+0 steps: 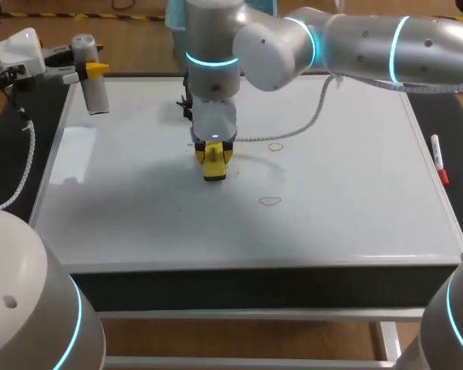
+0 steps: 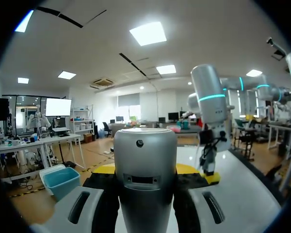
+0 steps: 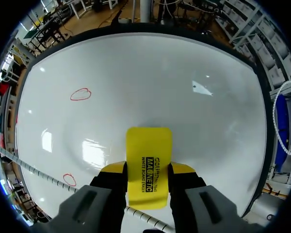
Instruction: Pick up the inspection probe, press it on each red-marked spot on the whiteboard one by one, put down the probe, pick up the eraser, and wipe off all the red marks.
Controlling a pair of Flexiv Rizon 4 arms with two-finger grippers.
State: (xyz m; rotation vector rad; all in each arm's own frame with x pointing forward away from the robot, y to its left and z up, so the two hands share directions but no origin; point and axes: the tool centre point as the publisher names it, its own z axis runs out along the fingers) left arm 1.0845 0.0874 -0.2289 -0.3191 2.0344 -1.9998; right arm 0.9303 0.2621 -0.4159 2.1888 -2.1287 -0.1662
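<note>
The right tool grasps the yellow eraser, low at the whiteboard, left of the far red ring and the near one. I'd press it flat and sweep across each. The left tool clasps the probe at the far corner.

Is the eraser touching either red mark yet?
Apart. The head view shows bare whiteboard between the yellow eraser in the right gripper and both red marks; the right wrist view agrees.

End effector clamps yellow eraser over the whiteboard.
</note>
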